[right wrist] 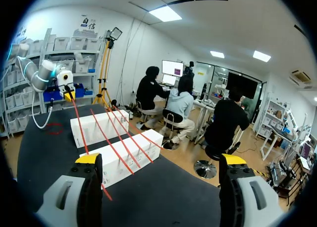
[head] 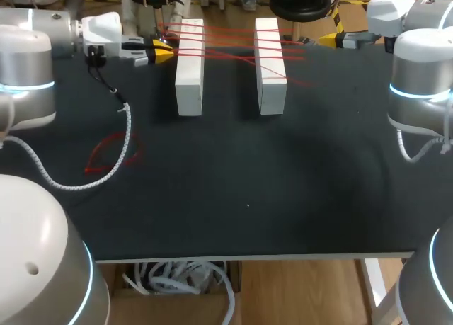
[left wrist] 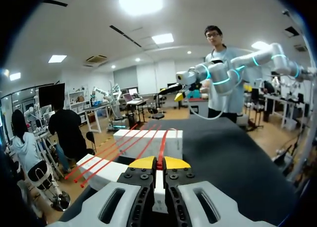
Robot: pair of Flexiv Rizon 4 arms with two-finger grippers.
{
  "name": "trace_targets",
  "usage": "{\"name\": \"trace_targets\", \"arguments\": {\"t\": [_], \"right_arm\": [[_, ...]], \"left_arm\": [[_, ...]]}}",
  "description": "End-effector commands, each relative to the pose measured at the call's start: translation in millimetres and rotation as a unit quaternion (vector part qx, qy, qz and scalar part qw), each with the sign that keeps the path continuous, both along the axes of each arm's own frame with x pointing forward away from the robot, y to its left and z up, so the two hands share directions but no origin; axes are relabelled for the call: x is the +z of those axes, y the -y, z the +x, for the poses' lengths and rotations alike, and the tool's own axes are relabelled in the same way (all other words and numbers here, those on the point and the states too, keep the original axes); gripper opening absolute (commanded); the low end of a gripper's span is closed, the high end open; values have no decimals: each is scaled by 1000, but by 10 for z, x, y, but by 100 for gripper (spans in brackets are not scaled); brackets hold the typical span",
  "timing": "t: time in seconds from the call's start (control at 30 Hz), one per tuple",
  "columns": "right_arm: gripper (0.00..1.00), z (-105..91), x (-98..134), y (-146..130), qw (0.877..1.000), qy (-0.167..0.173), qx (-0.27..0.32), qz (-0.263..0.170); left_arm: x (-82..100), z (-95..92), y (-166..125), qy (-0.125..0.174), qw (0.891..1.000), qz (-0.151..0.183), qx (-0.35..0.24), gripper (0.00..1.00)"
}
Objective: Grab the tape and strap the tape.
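Note:
Two white blocks [head: 190, 70] [head: 271, 66] stand side by side at the back of the black table, and several strands of red tape [head: 233, 42] run across both. My left gripper [head: 161, 54] sits just left of the left block, shut on the tape's end. In the left wrist view the yellow tips [left wrist: 159, 162] pinch the red tape [left wrist: 162, 147], which leads to the far block [left wrist: 148, 137]. My right gripper [head: 329, 38] hangs right of the right block, open. In its own view the gripper [right wrist: 161, 160] is wide apart with nothing between, the blocks [right wrist: 124, 155] ahead.
A loose loop of red tape [head: 110, 155] lies on the table at the left, near the left arm's coiled white cable [head: 120, 144]. The black tabletop [head: 248, 190] stretches in front of the blocks to the front edge.

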State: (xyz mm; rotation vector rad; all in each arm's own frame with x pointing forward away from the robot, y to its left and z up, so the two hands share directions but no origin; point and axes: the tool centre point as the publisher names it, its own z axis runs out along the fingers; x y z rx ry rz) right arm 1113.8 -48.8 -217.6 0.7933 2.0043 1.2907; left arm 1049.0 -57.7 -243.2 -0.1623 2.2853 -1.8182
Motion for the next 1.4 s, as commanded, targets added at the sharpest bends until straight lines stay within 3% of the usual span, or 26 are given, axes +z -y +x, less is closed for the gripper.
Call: {"name": "trace_targets", "arguments": {"t": [0.03, 0.37, 0.4, 0.5, 0.63, 0.7, 0.8, 1.13, 1.4], "right_arm": [[100, 3, 5, 5, 1000, -1, 1, 0], [100, 3, 5, 5, 1000, -1, 1, 0], [100, 3, 5, 5, 1000, -1, 1, 0], [100, 3, 5, 5, 1000, -1, 1, 0], [100, 3, 5, 5, 1000, -1, 1, 0], [100, 3, 5, 5, 1000, -1, 1, 0], [100, 3, 5, 5, 1000, -1, 1, 0], [100, 3, 5, 5, 1000, -1, 1, 0], [100, 3, 5, 5, 1000, -1, 1, 0]], "left_arm": [[6, -16, -2, 1, 1000, 1, 1, 0], [6, -16, -2, 1, 1000, 1, 1, 0], [8, -8, 0, 29, 999, -31, -3, 0], [6, -6, -4, 66, 995, -74, -15, 0], [57, -17, -3, 78, 991, -104, -24, 0], [113, -18, 13, 103, 984, -141, -39, 0], [211, -13, 60, 117, 978, -166, -51, 0], [599, -7, 263, 88, 974, -195, -77, 0], [816, -20, 294, 92, 973, -206, -57, 0]]}}
